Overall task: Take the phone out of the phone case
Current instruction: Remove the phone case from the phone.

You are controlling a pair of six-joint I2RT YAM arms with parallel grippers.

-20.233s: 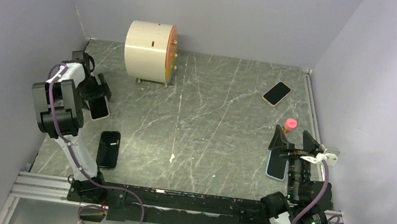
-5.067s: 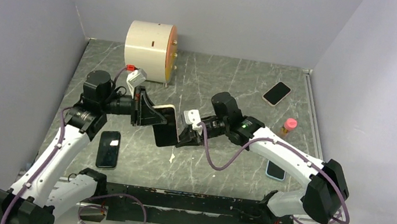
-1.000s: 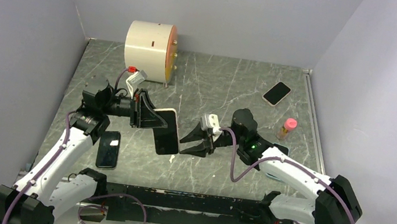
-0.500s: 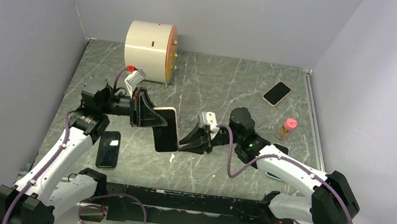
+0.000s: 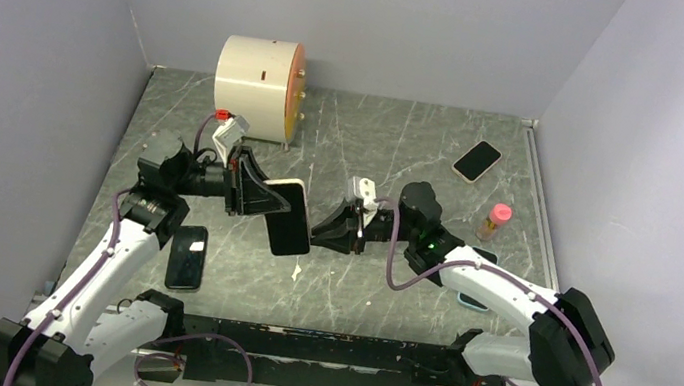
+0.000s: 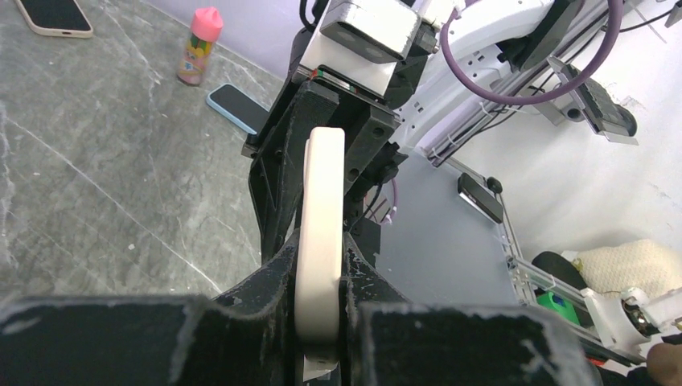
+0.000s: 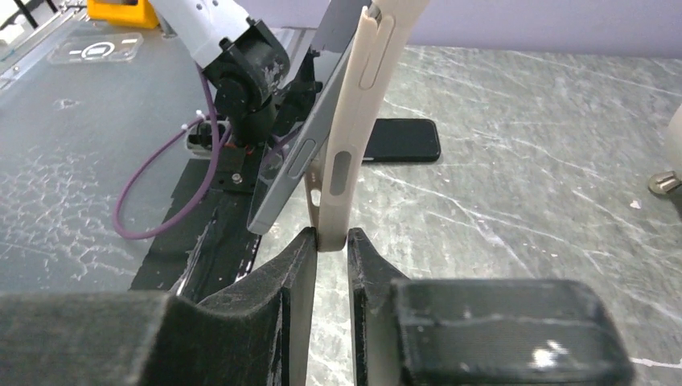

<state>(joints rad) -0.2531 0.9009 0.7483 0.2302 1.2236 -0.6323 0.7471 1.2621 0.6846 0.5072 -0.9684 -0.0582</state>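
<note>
The case [image 7: 359,121] is pinched at one end by the left gripper [image 6: 320,251], and the right gripper [image 7: 330,235] is still part open around the other; the phone [image 7: 306,145] is tilted partly out.

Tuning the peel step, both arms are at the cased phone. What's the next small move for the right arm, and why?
Probably close the right gripper's fingers on the case's end, ready to peel the beige case back. Its fingers are around the case's lower edge but not yet closed on it, a gap already shows between the phone and the case at that end, and the left gripper clamps the other end as an anchor.
</note>
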